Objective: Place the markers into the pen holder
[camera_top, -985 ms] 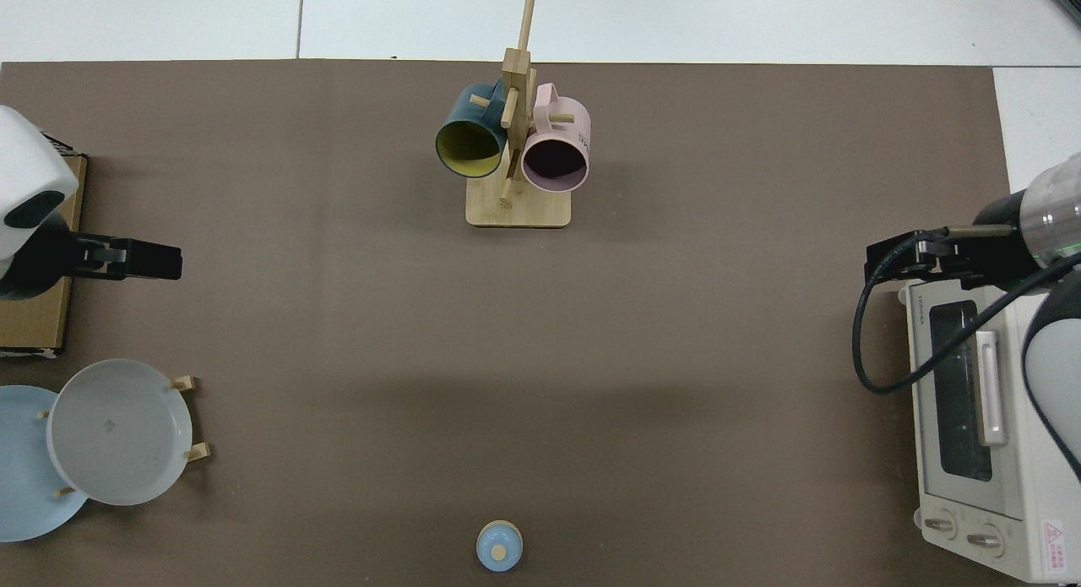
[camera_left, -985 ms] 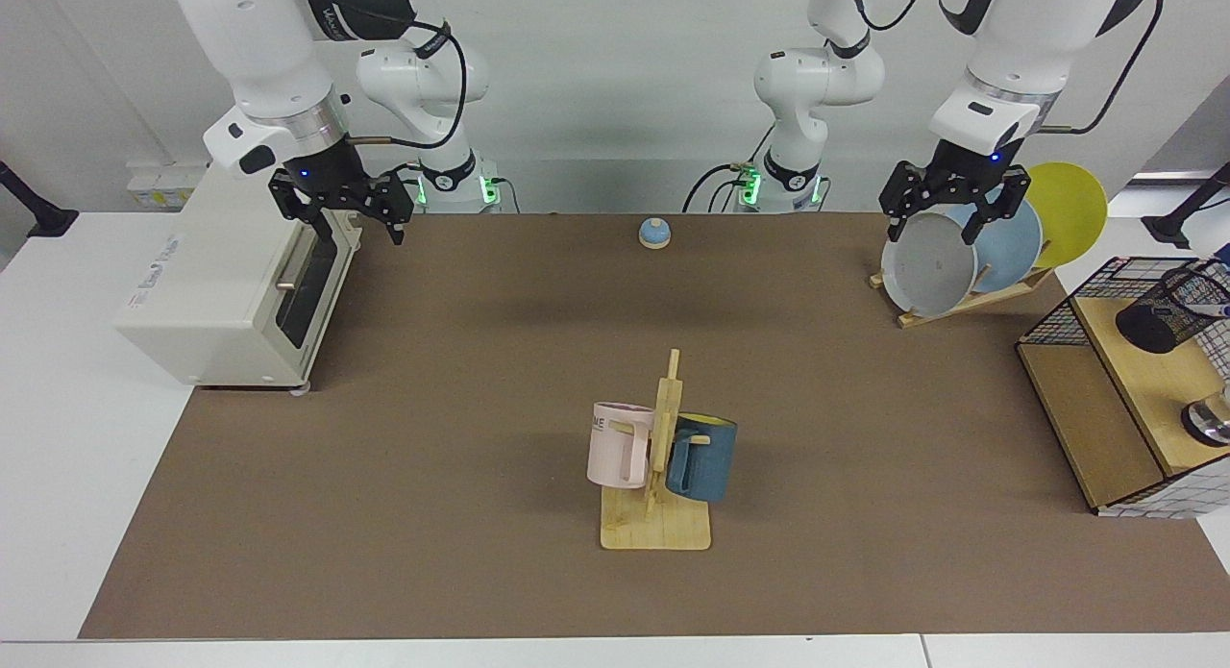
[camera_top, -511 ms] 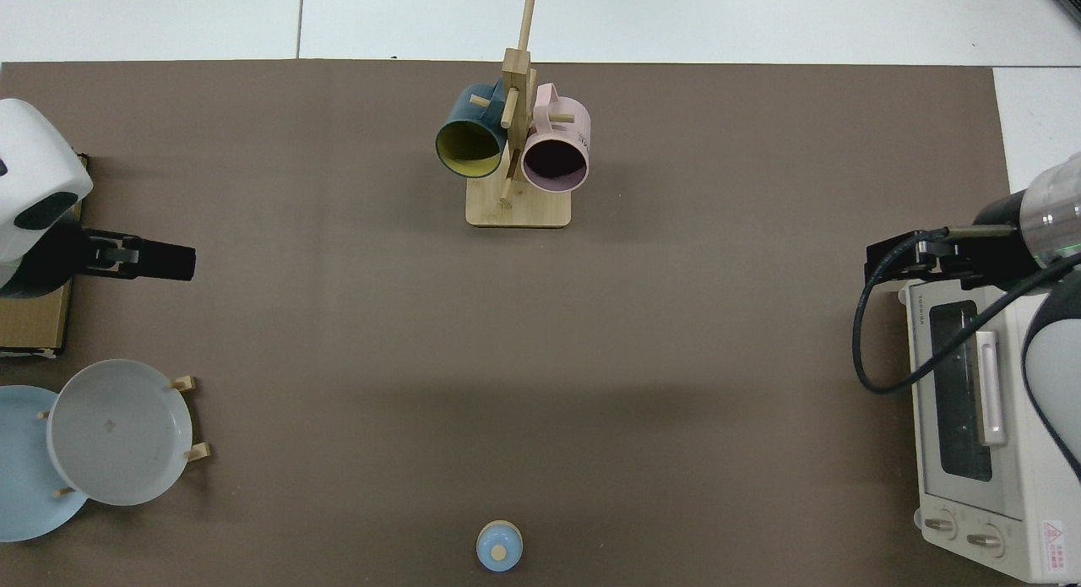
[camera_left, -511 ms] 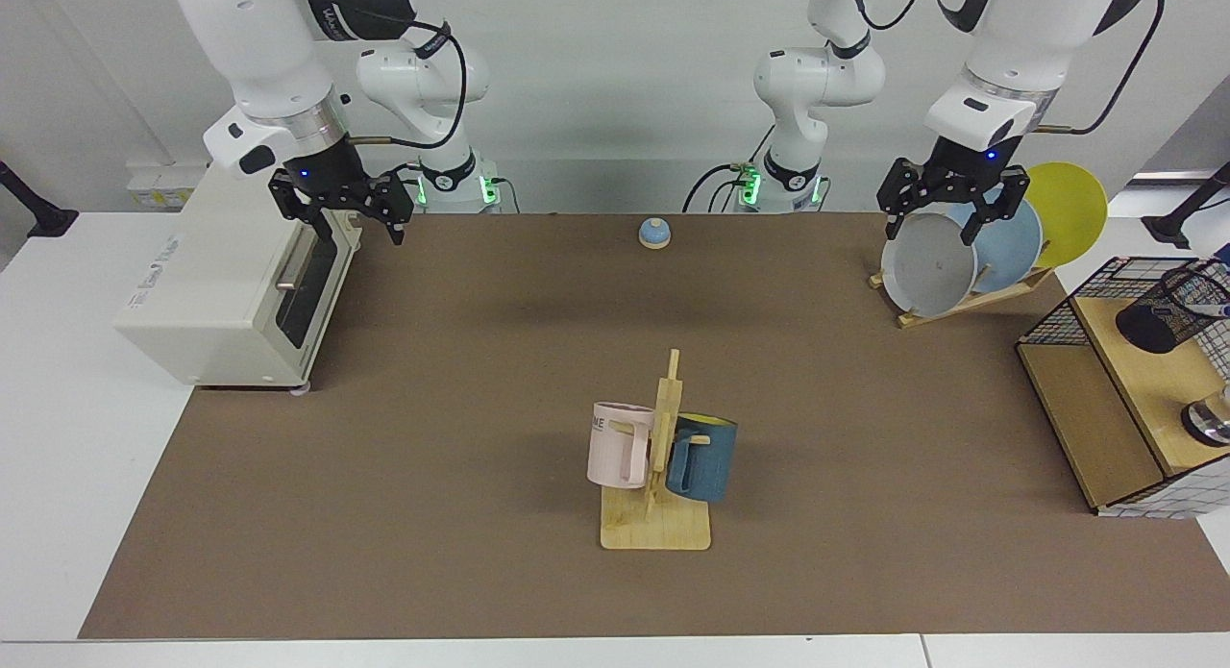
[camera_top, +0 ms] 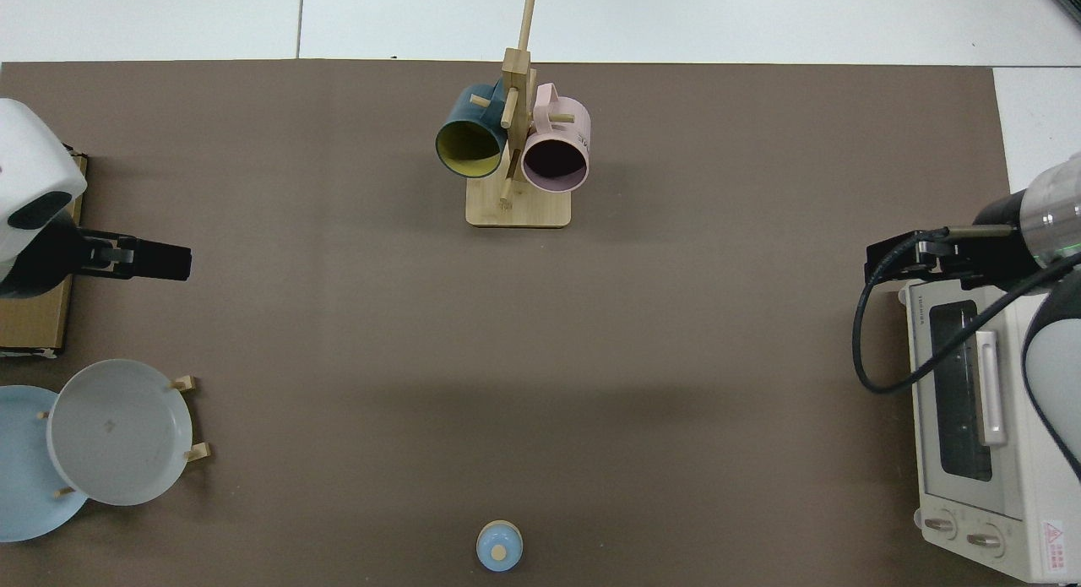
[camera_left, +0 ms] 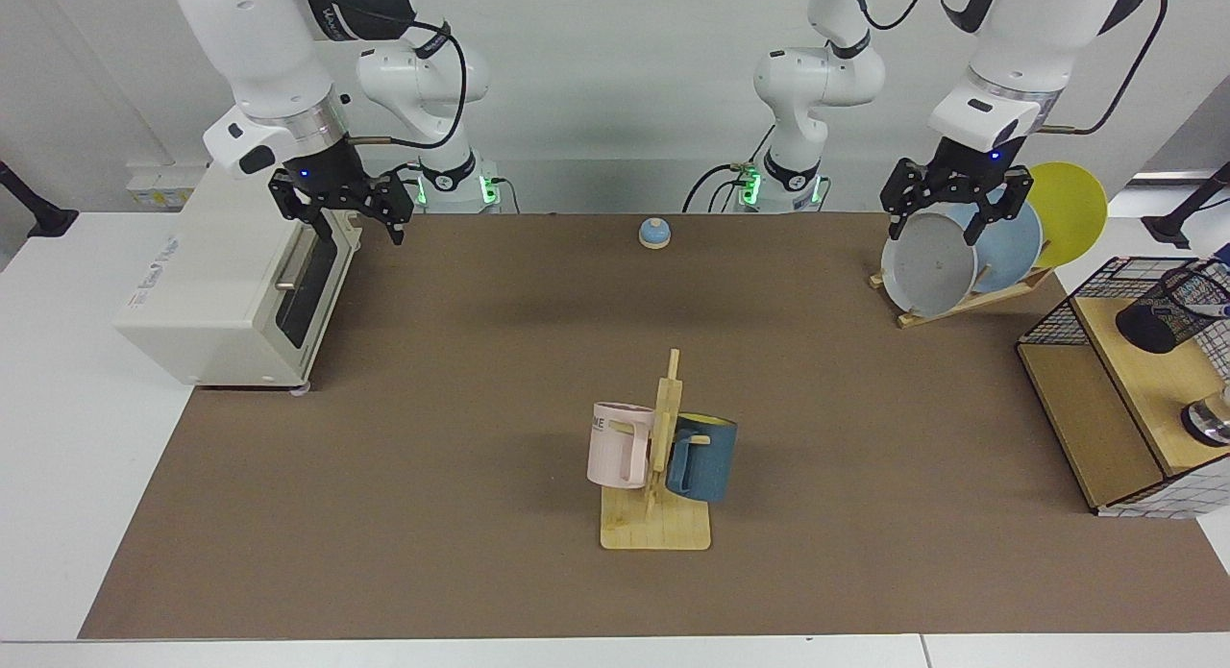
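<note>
Your left end effector hangs over the mat, off to the side of the gray plate in the plate rack, its fingers spread wide and gripping nothing. Out to its side and lower down, well apart from it, the pen holder sits tilted on the upper wooden board of the wire basket at the table's edge. A marker shows at the holder, white with a blue tip; from here you cannot tell for sure whether it rests inside the mesh or just against it, though it looks to be in. Seen from above, this same end effector reaches out over the brown mat beside the basket's board, and the holder itself is out of that view. Your right end effector waits far across the table, just in front of the toaster oven and over its door, fingers apart and empty too. No other marker is visible anywhere on the mat, so with both end effectors free and raised, you are probably either finished or between moves. The mug stand with its two mugs and the small blue knob lie toward the middle, well away from either end effector, so they are no obstacle. If you go back to the holder, mind its tilt and the basket's wire wall.
</note>
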